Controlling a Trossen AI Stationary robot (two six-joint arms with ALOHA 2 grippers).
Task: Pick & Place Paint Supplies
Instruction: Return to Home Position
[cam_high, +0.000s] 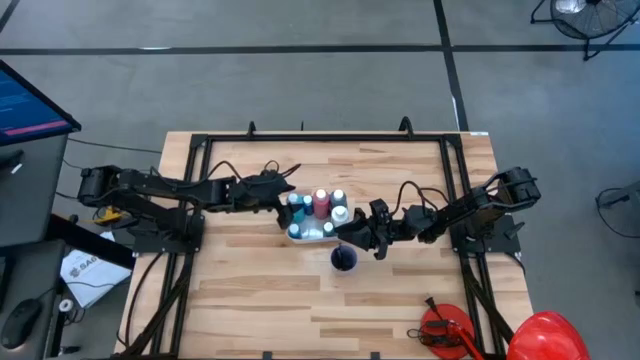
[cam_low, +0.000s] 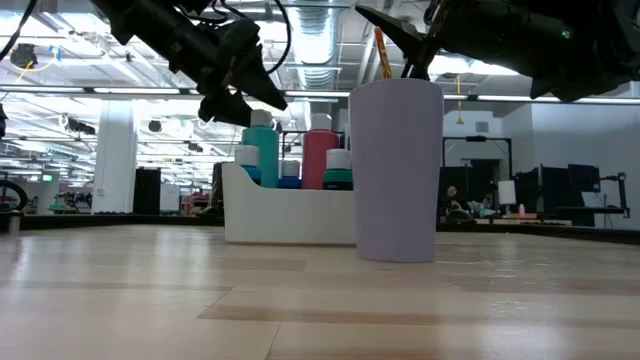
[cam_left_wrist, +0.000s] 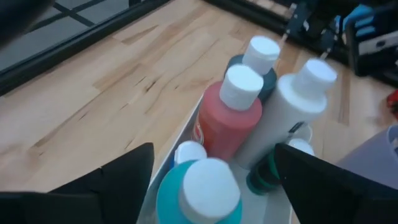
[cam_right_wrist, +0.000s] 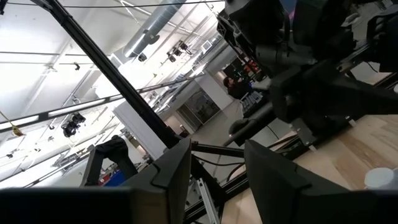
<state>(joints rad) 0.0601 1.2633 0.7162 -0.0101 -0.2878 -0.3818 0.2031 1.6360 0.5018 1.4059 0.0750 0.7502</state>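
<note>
A white tray (cam_high: 312, 232) at mid-table holds several upright paint bottles: a pink-red one (cam_left_wrist: 230, 118), a white one (cam_left_wrist: 292, 106), a dark teal one (cam_left_wrist: 261, 53) and a light teal one (cam_left_wrist: 199, 196). My left gripper (cam_left_wrist: 213, 149) hovers open just above the light teal bottle's white cap (cam_low: 262, 118), a finger on either side. A lavender cup (cam_low: 397, 170) stands in front of the tray with an orange-handled brush (cam_low: 383, 55) leaning out of it. Above the cup, my right gripper (cam_right_wrist: 217, 155) is open, and I see nothing between its fingers. My right gripper (cam_low: 400, 35) stands right at the brush's upper end (cam_low: 378, 32) in the low view. I cannot tell whether it touches the brush. Its own wrist view shows only the room, the black frame rails and a bit of the table through the gap between the fingers.
A red dome (cam_high: 548, 335) and a red tool with a black handle (cam_high: 445, 330) lie at the near right corner. Black frame rails (cam_high: 330, 140) border the table. Bare wood (cam_high: 250, 290) lies near and to the left of the cup.
</note>
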